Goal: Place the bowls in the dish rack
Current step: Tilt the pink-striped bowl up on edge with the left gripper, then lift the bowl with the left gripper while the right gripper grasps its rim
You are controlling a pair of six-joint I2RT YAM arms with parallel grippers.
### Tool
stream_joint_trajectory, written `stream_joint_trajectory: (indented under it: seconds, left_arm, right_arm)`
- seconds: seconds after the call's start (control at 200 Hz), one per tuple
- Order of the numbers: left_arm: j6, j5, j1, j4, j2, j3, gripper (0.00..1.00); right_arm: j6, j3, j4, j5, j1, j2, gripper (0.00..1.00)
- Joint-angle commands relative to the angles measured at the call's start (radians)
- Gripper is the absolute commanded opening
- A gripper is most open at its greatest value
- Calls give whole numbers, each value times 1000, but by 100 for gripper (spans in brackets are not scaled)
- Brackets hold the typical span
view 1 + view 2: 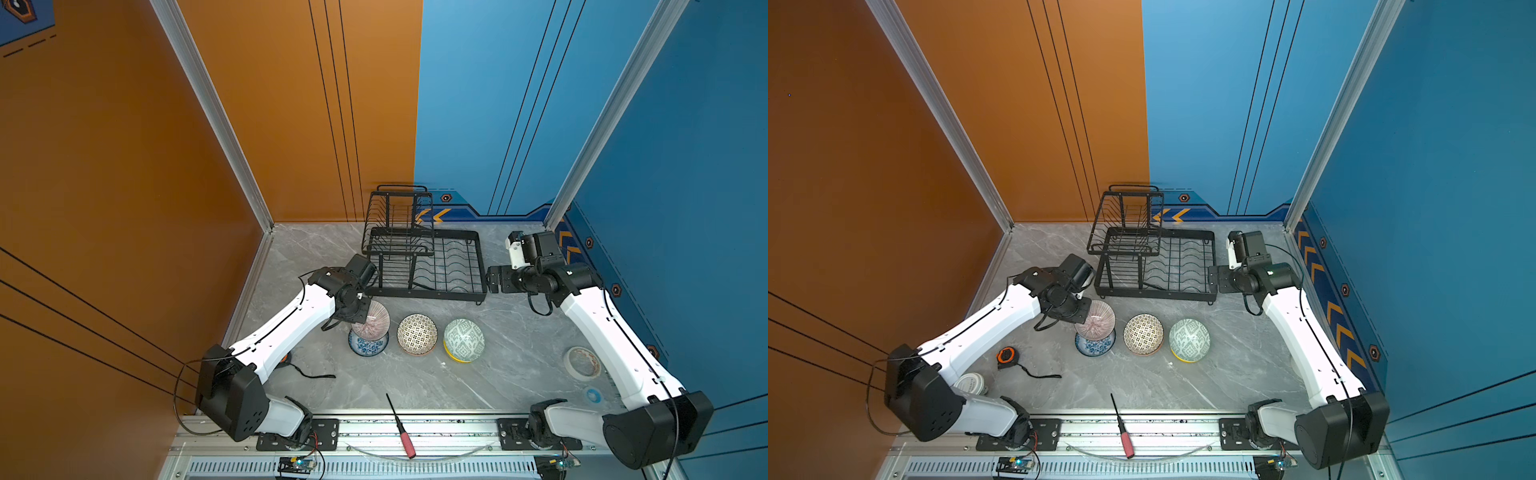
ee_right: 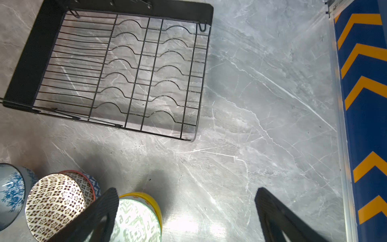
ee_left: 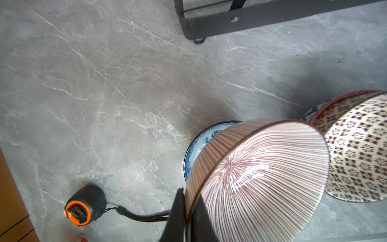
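Observation:
My left gripper (image 3: 187, 197) is shut on the rim of the pink striped bowl (image 1: 374, 318), one finger inside and one outside. It holds the bowl tilted just above the blue floral bowl (image 1: 368, 347) on the table. To the right stands a dotted bowl (image 1: 417, 333) nested in a red-rimmed bowl (image 2: 94, 186). Beyond it a green patterned bowl (image 1: 464, 338) sits inside a yellow one (image 2: 150, 201). The black wire dish rack (image 1: 428, 294) stands behind them with nothing in it. My right gripper (image 2: 186, 190) hangs open by the rack's right end, holding nothing.
A roll of tape (image 1: 582, 362) and a small blue roll (image 1: 592, 395) lie at the right. A red-handled screwdriver (image 1: 401, 428) lies at the front edge. An orange tape measure (image 1: 1007, 358) and a white jar (image 1: 971, 384) sit at the left.

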State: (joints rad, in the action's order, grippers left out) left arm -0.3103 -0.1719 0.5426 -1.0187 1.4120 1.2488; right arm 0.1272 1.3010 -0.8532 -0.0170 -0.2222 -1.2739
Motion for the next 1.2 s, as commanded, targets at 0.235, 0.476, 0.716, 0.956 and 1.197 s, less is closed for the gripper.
stream_joint_trajectory:
  seconds: [0.235,0.476,0.716,0.956,1.197]
  left_arm:
    - [-16,-23,112,66,-96,86,0]
    - [-45,-7,184,149,-97,105,0]
    - [-55,6,233,193,-71,115,0]
    - [-65,47,254,248,-43,113,0]
    - [-82,100,258,323,-15,93,0]
  right_arm:
    - [21,76,-61,-32,-104,45,100]
    - [73,116,-67,-14,-232,61,100]
    - [137,141,-47,-5,-344,39,100]
    - [177,143,-6,-11,-420,4,100]
    - [224,130,57,-68,-440,-20,100]
